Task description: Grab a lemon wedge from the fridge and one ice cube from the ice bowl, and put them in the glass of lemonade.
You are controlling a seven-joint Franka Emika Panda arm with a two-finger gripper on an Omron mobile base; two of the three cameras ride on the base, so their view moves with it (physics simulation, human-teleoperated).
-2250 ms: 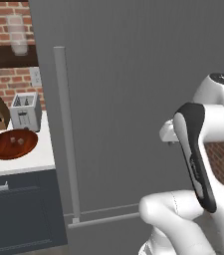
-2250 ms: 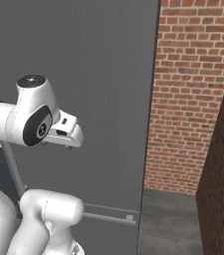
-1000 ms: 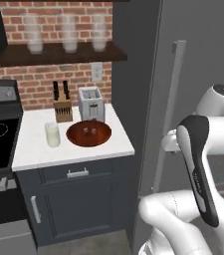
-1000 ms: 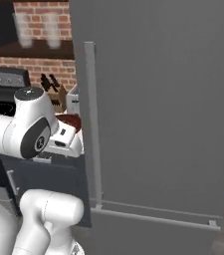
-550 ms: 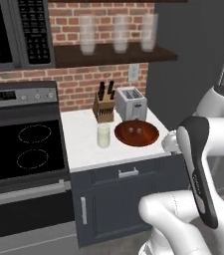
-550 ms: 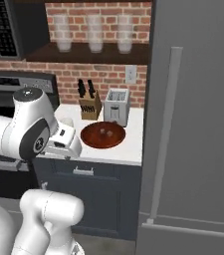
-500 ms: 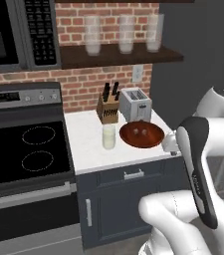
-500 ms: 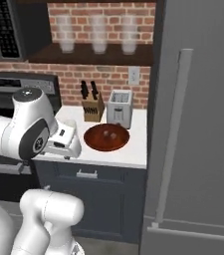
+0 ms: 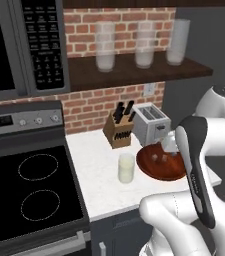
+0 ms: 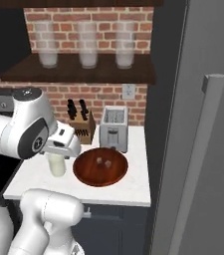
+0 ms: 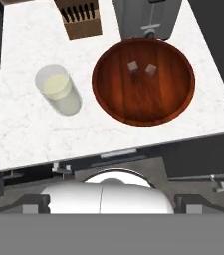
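Note:
The glass of lemonade point(image 11: 58, 89) stands on the white counter point(image 11: 24, 129), left of the ice bowl point(image 11: 143, 107). This glossy reddish-brown bowl holds two small ice cubes point(image 11: 132, 66) near its far side. My gripper point(image 11: 112, 203) hovers open and empty above the counter's front edge, short of the bowl and glass. From the right base view the hand point(image 10: 63, 142) hangs just in front of the glass point(image 10: 57, 166), left of the bowl point(image 10: 101, 174). The fridge point(image 10: 213, 74) stands at the right with its door shut, so the lemon wedge is hidden.
A toaster point(image 10: 113, 129) and a knife block point(image 10: 81, 124) stand behind the bowl against the brick wall. Three tall frosted glasses point(image 10: 87, 47) sit on a shelf above. A black stove point(image 9: 29, 200) adjoins the counter on the left, under a microwave point(image 9: 14, 45).
The base has driven along, so both base views have swung from the fridge door to the counter and stove. The arm keeps its pose and the gripper stays open.

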